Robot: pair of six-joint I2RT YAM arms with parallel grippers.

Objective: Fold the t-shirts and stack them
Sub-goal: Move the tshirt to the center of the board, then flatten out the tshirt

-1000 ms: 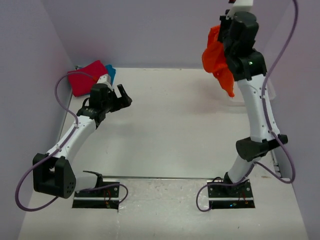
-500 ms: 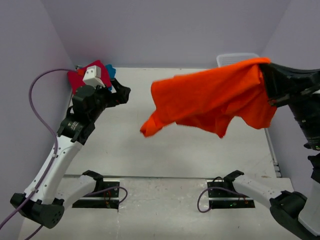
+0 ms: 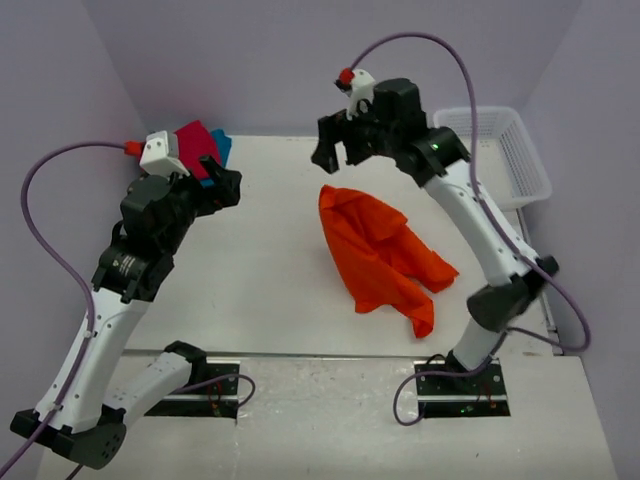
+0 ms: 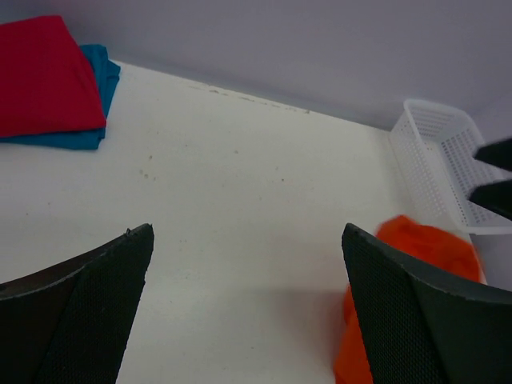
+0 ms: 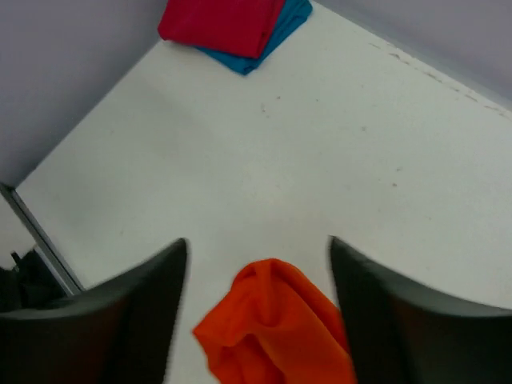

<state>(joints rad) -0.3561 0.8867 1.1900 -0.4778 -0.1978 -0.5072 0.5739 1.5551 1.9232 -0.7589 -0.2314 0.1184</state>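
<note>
Orange t-shirt point(image 3: 380, 255), query from operator 1: is either gripper pinching it?

Operator 2: Negative. The right gripper point(image 3: 337, 155) is hanging above the table point(image 3: 270, 270) with its 2 fingers spread and nothing between them. The orange t-shirt is lying crumpled on the table beneath and just in front of it, near the middle, and is touching neither finger.

Operator 1: And the left gripper point(image 3: 225, 188)?

Operator 2: Its 2 fingers are standing spread wide and are carrying nothing. It is hovering over the left side of the table. Beyond it, in the far left corner, the red t-shirt point(image 3: 195, 140) is resting folded on the teal t-shirt point(image 3: 222, 148), forming 1 stack of 2. The white basket point(image 3: 520, 165) is sitting at the far right edge, well apart from the orange t-shirt.
</note>
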